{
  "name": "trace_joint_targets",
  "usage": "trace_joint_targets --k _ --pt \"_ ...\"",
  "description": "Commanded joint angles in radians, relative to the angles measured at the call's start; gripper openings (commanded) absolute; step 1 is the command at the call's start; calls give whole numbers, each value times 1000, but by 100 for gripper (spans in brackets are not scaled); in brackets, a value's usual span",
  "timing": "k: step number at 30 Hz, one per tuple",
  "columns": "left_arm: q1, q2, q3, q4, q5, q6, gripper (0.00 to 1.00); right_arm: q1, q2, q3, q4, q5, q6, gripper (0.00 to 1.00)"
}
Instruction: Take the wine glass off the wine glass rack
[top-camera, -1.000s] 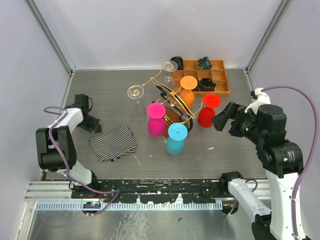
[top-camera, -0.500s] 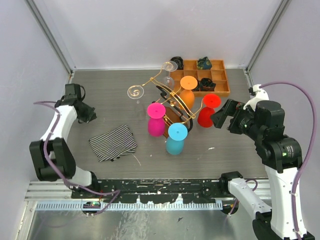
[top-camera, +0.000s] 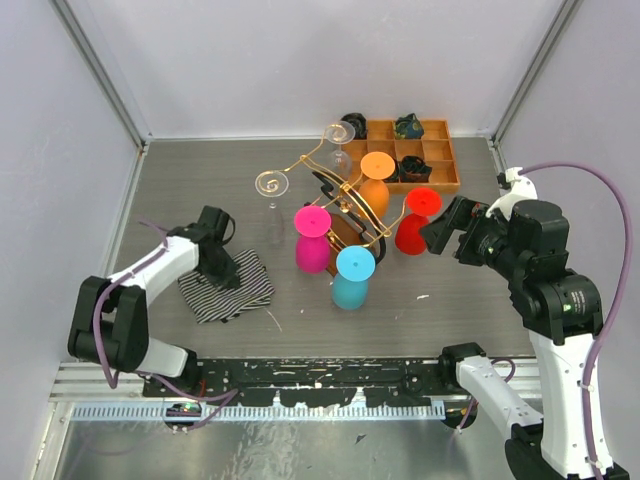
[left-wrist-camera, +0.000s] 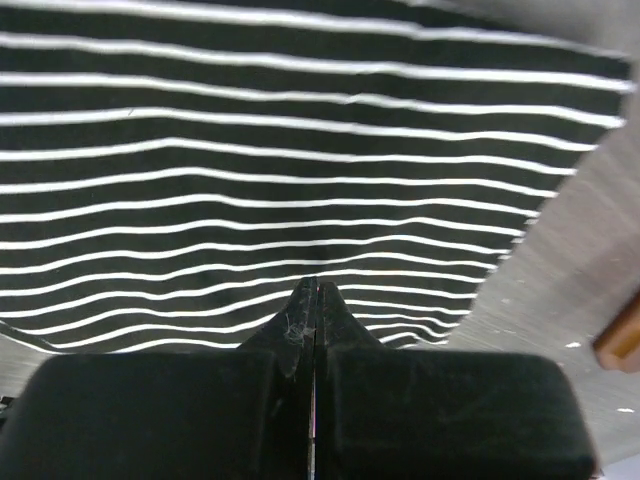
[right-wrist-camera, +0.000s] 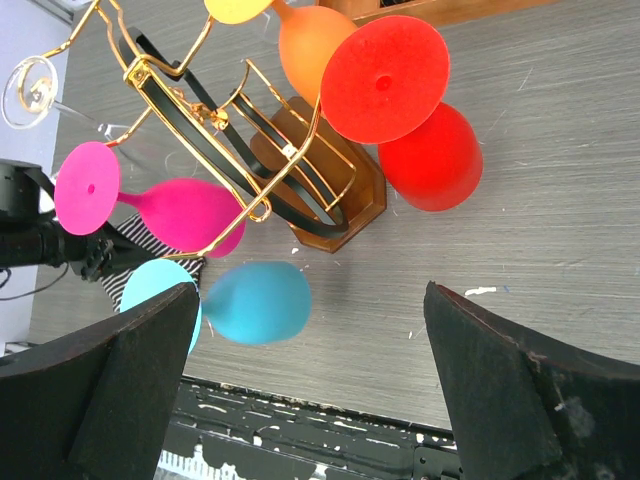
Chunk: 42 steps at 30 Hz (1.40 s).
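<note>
The gold wire wine glass rack stands on its brown wooden base mid-table. Hanging on it are a pink glass, a blue glass, a red glass, an orange glass and two clear glasses. My right gripper is open and empty, just right of the red glass, apart from it. In its wrist view the right gripper faces the rack. My left gripper is shut and empty, low over a striped cloth, left of the rack.
The black-and-white striped cloth lies on the table at the front left. An orange-brown wooden compartment tray with dark items sits at the back right behind the rack. Grey walls close in the table on three sides.
My left arm has swung from the far left wall rightward and now sits over the striped cloth. My right gripper has stayed almost still near the red glass.
</note>
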<state>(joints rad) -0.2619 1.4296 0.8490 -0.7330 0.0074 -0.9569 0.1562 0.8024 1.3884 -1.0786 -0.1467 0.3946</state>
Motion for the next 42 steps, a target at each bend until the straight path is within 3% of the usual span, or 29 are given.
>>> trace_joint_targets --k 1,8,13,27,31,35,42 --pt "-19 18 -69 31 -28 -60 0 6 -14 2 51 1 -5 100" --pt "-15 162 -45 58 -95 -37 0 6 -14 12 41 24 -16 100" --pt "62 288 55 31 -98 3 0 6 -8 30 25 47 -29 100" --pt "498 390 210 -8 -32 156 0 6 39 44 30 58 -38 100" --pt "592 433 277 -37 -73 183 0 6 44 48 28 61 -40 100" --pt "664 434 323 -46 -120 192 0 7 46 38 29 60 -42 100" --pt "673 324 401 -47 -200 201 0 8 53 22 47 40 -36 100"
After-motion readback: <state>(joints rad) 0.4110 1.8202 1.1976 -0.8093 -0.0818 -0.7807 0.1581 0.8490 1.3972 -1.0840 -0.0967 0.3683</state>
